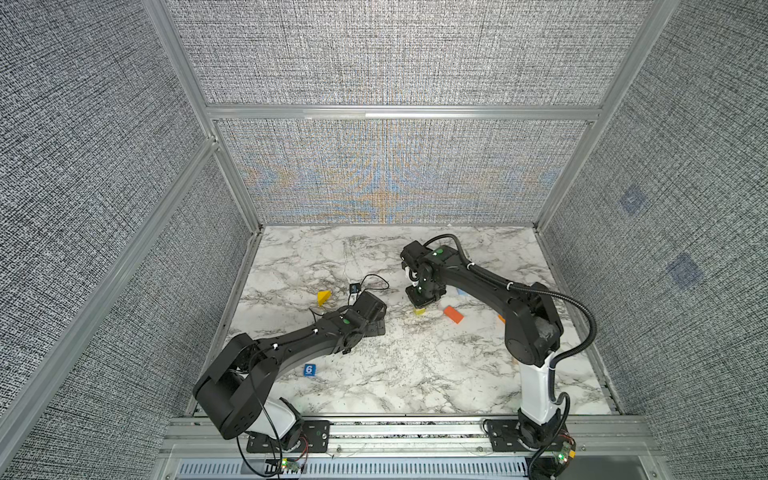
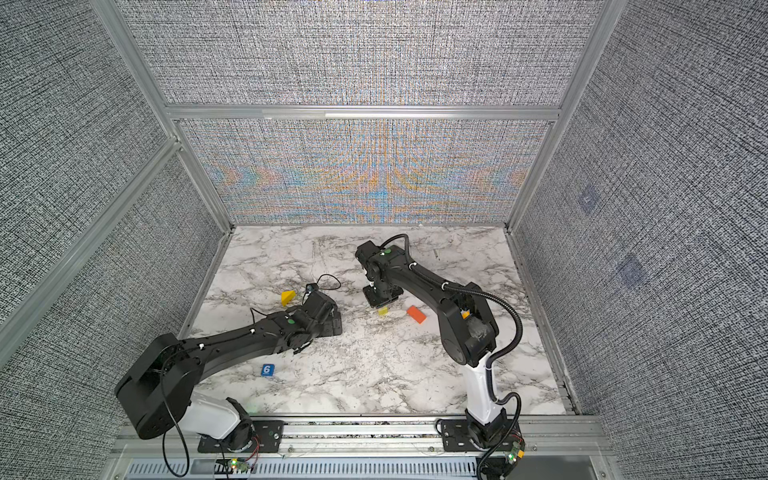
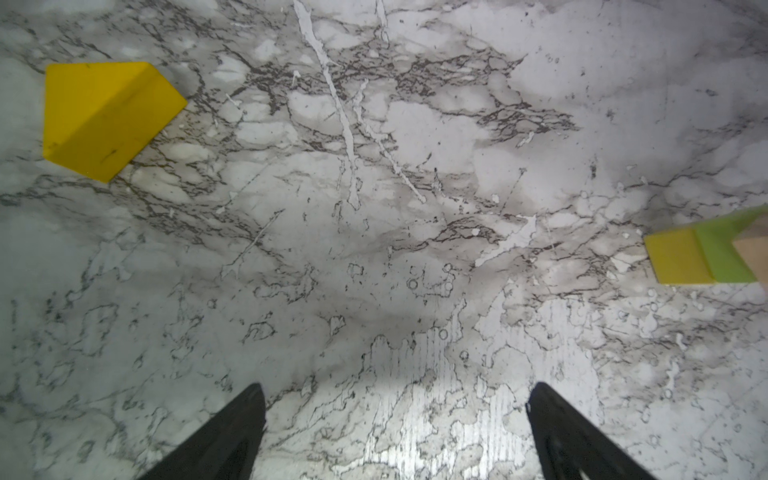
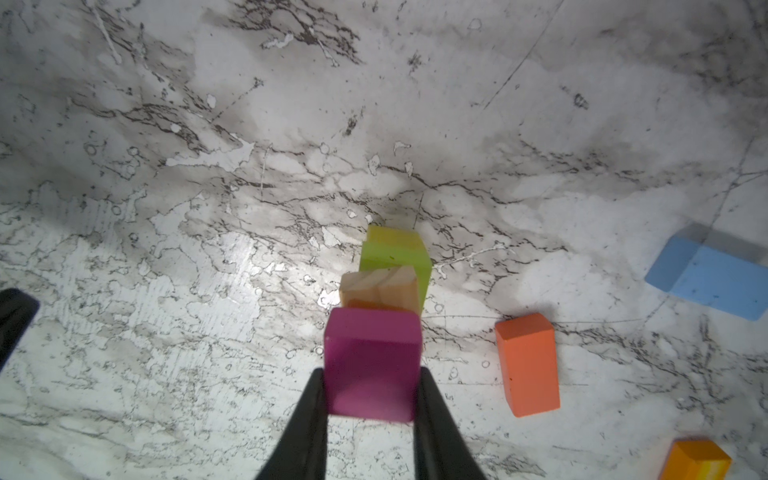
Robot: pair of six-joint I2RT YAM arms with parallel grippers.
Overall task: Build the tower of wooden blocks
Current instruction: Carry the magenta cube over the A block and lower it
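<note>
My right gripper (image 4: 371, 374) is shut on a magenta cube (image 4: 372, 357) and holds it just above the tower (image 4: 392, 266). That stack has a yellow block at the bottom, a lime block on it and a plain wood block (image 4: 380, 289) on top. In both top views only the tower's yellow-lime foot (image 1: 419, 311) (image 2: 383, 310) peeks out beneath the right gripper. My left gripper (image 3: 397, 390) is open and empty over bare marble. A yellow wedge (image 1: 324, 297) (image 3: 108, 116) lies off to its far left. The tower's edge (image 3: 702, 257) shows in the left wrist view.
An orange slab (image 1: 453, 314) (image 4: 528, 365) and a blue slab (image 4: 706, 274) lie right of the tower, with an orange-yellow block (image 4: 698, 461) nearer the right arm. A blue "6" cube (image 1: 309, 369) sits by the left arm. The small black device with a cable (image 1: 354, 288) is my left wrist camera.
</note>
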